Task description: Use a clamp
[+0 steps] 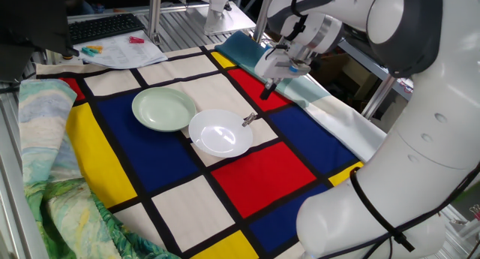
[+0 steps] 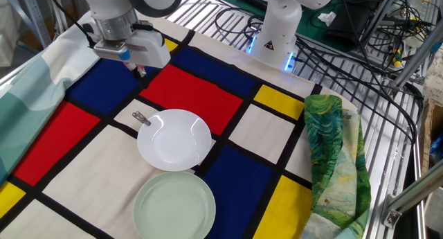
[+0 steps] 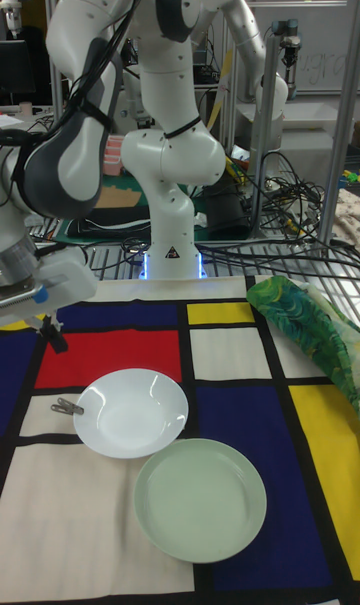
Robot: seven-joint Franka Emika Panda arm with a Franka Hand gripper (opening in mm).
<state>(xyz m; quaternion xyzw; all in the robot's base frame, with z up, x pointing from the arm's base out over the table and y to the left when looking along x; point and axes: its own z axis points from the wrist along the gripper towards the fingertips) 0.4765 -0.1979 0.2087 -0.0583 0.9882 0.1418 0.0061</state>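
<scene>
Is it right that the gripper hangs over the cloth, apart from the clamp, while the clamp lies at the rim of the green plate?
Not quite. The clamp lies at the rim of the white plate, not the green plate; the other fixed view shows this. The gripper does hang apart from it.

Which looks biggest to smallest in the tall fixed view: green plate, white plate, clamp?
1. The green plate looks largest, though it lies nearer the camera, so its lead over the white one is unsure.
2. The white plate.
3. The clamp, far smaller than either dish.
</scene>
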